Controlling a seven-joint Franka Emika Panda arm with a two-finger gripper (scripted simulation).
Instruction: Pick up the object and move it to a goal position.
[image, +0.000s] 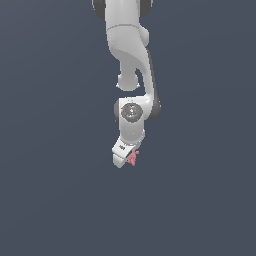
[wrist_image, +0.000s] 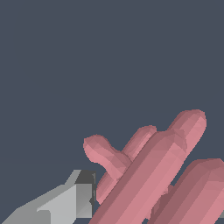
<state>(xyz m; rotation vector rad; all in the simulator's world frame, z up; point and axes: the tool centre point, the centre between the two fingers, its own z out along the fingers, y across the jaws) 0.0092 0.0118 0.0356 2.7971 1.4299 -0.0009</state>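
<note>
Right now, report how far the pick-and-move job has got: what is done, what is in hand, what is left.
Done: the white hand has reached the small pink-red knobby object, which sits at its tip in the exterior view. In hand: the wrist view shows the object in the lower right of the frame beside one grey finger, so it looks gripped, though the second finger is hidden. Left: carrying it to the goal; no goal marker is visible.

Arm (image: 131, 60): reaches down from the exterior view's top edge; gripper (image: 125, 156) at its lower end
Object (image: 133, 158): at the gripper's tip, on its exterior-view right side; touching it
Wrist view: object (wrist_image: 148, 175) just beside one finger (wrist_image: 65, 203)
</note>
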